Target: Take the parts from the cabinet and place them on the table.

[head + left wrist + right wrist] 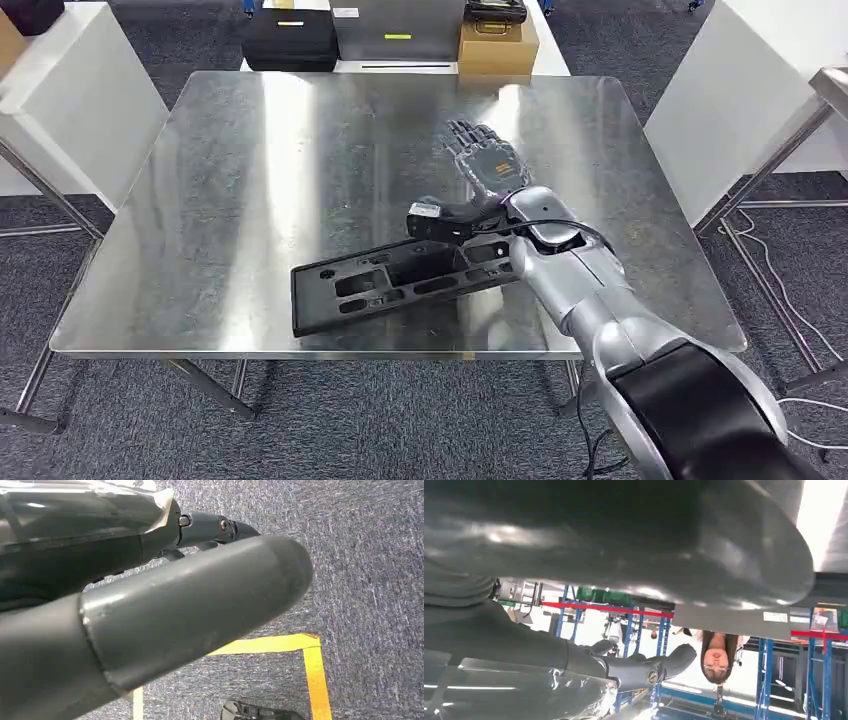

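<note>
Head view: right hand (487,160) over the shiny steel table (250,150), fingers stretched flat and apart, holding nothing. Long black plastic part with cut-out slots (400,282) lies flat on the table near its front edge, just below the right wrist and partly under the silver forearm.

Left wrist view: left hand (150,610) hangs over grey carpet (370,580) with yellow tape; finger state can't tell.

Right wrist view: dark fingers (644,667) extended, nothing held; a person stands beyond.
</note>
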Action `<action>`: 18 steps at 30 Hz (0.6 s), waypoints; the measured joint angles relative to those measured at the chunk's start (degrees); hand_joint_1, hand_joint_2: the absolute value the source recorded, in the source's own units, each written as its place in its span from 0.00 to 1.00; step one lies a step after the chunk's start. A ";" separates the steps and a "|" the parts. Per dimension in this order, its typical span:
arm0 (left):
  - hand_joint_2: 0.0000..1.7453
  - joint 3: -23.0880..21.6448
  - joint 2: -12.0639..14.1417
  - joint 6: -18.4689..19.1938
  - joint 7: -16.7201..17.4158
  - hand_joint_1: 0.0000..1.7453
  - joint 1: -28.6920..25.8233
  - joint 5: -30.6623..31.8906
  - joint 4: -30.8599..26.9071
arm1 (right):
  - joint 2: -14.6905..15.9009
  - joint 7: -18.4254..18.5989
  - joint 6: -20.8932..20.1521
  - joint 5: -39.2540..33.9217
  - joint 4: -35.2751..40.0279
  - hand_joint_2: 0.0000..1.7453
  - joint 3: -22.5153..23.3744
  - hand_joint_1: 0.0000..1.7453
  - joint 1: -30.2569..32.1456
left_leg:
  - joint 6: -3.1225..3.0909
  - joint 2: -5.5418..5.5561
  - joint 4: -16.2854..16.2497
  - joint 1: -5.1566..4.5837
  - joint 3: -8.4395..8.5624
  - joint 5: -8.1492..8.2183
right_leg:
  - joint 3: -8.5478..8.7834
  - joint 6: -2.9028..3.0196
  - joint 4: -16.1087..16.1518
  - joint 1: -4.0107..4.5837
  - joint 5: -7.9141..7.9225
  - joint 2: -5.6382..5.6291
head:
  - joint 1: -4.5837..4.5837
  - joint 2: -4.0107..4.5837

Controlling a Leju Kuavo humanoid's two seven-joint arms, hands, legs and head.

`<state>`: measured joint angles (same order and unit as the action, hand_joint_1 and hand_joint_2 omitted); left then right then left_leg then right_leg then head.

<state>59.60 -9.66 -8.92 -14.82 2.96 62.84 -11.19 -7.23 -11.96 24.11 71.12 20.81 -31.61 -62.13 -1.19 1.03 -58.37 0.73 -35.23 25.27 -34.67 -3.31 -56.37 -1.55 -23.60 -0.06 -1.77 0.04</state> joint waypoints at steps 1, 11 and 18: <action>0.00 0.02 0.00 0.02 0.00 0.00 0.01 0.09 0.00 | 0.02 0.11 0.07 0.07 0.00 0.00 0.02 0.00 0.00 | 0.00 0.00 0.00 0.00 0.00 0.00 | 0.00 0.00 0.00 0.00 0.00 0.00 | 0.00 0.00; 0.00 0.13 0.02 0.52 -0.02 0.00 0.04 0.26 0.00 | 0.18 -0.61 0.09 -1.38 0.00 0.00 0.92 0.00 0.10 | 0.00 0.00 0.00 0.00 0.01 0.00 | 0.00 0.00 0.00 0.01 0.00 0.00 | 0.00 0.00; 0.00 0.15 0.09 0.53 0.17 0.00 0.07 0.46 0.00 | 0.33 -0.14 0.20 -0.43 0.00 0.00 1.46 0.00 0.20 | 0.00 0.00 0.00 0.00 0.01 0.00 | 0.00 0.00 0.00 0.01 0.00 0.00 | 0.00 0.00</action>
<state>59.76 -9.57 -8.39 -14.64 3.03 63.30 -11.19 -6.91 -12.09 24.30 70.69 20.81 -30.14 -61.94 -1.19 1.02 -58.37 0.73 -35.22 25.27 -34.67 -3.31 -56.37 -1.55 -23.60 -0.06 -1.77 0.04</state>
